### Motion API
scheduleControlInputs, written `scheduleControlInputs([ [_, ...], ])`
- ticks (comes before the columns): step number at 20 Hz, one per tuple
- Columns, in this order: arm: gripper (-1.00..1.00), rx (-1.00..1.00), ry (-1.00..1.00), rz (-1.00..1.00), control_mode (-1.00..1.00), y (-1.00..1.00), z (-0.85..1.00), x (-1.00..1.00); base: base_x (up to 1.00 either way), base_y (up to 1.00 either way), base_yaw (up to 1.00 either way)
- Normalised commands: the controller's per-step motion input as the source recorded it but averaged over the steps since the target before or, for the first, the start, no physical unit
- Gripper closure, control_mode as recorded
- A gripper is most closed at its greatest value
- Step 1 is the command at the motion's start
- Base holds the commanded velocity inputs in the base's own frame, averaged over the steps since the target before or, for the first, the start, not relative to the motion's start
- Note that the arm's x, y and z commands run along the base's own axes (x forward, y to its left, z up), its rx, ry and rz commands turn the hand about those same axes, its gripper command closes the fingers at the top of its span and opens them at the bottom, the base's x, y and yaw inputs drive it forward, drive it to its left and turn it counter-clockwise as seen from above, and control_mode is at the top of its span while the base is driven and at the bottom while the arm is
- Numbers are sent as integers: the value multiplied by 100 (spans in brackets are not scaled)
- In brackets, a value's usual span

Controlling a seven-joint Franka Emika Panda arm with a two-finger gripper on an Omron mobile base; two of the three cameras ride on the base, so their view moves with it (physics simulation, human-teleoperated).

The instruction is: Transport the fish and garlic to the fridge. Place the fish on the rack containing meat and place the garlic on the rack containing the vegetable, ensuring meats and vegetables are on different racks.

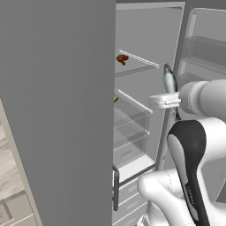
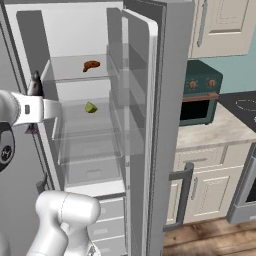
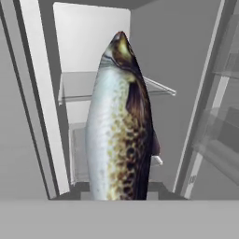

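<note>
Glass upper fridge (image 2: 165,100) rack (image 2: 75,67) holds meat (image 2: 91,65); lower shelf, the vegetable (image 2: 90,107).

The fish (image 3: 122,135) is silver with brown speckles and a dark back. The meat (image 2: 91,65) is reddish-brown, the vegetable (image 2: 90,107) yellow-green.

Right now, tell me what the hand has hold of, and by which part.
The hand is shut on the fish, gripping it near its lower, tail end; the head points up. The exact contact spot is hidden.

Tool (image 1: 170,90) shut, arm raised
</note>
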Motion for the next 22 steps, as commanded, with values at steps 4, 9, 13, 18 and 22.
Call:
scheduleControlInputs([
  [4,100,0,-16,0,-100,-7,28,51,0,0,0],
  [9,100,0,-10,2,-100,0,21,44,0,0,0],
  [13,100,0,-3,0,-100,0,17,51,0,0,0],
  [18,100,0,0,0,-100,0,18,51,0,0,0],
  [22,100,0,0,0,-100,0,13,54,0,0,0],
])
